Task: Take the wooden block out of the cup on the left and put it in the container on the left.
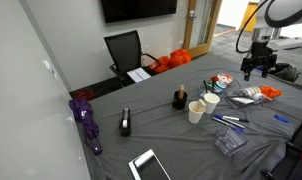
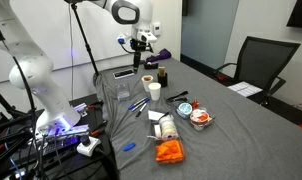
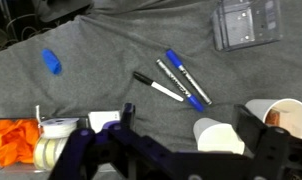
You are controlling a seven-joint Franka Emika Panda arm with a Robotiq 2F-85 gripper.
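- Wooden block (image 3: 274, 121) is sitting inside the cream cup (image 3: 282, 110), showing only as a brown patch down in its mouth. Its long axis is probably running up and down along the cup wall, though the wrist view is too blurred to be sure.
- Jaws are hanging spread wide and gripping nothing, well above the worktop (image 3: 91, 95) in both exterior views.
- Cream cup is lying off to the outer side of 1 finger, at the right edge of the wrist view, rather than between the 2 fingers. The white cup (image 3: 216, 135) is standing just beside it, nearer the centre line of the jaws.
- Container (image 3: 246, 22) is lying ahead of the jaws, toward the top of the wrist view, on the same side as the 2 cups and well apart from them.
- Pens (image 3: 188, 80) are lying ahead of the jaws, near their centre line.
- As a judgement, the coming move is calling for a sideways shift to centre the jaws over the cream cup's mouth, then a straight descent. The white cup is standing close enough to be knocked.
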